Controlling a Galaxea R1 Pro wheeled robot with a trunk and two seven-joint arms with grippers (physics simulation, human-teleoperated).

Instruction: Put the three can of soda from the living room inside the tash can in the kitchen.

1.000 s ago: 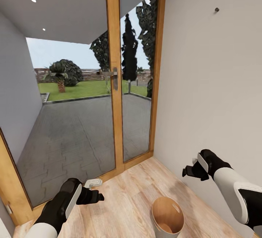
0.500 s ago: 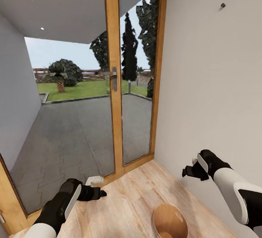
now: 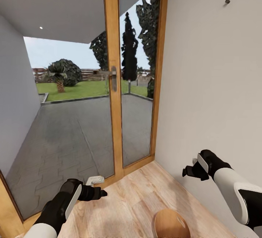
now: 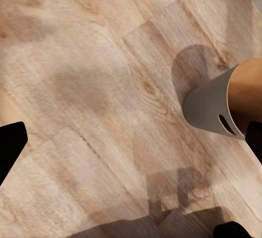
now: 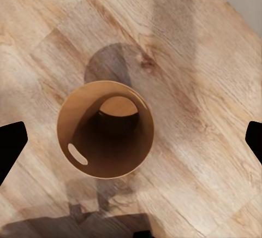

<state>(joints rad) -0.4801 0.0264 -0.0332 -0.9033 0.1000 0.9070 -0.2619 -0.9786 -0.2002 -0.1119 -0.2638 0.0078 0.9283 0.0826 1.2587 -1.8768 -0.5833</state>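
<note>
**Bin's right there, but both grippers look empty**

The bin sits on the wood floor at the bottom edge of the head view, between the two arms and close to the white wall. The right wrist view looks straight down into the bin: coppery inside, a handle slot in the rim, and a plain light tan disc for a bottom. No can in there that I can see.

The right gripper hangs roughly over the bin, which makes sense if you want to drop things in. Its fingertips sit at opposite edges of the wrist view, so it's spread wide with nothing between. Same for the left gripper: wide, empty, off to the side over bare floor near the glass door.

My guess is it needs a can.
</note>
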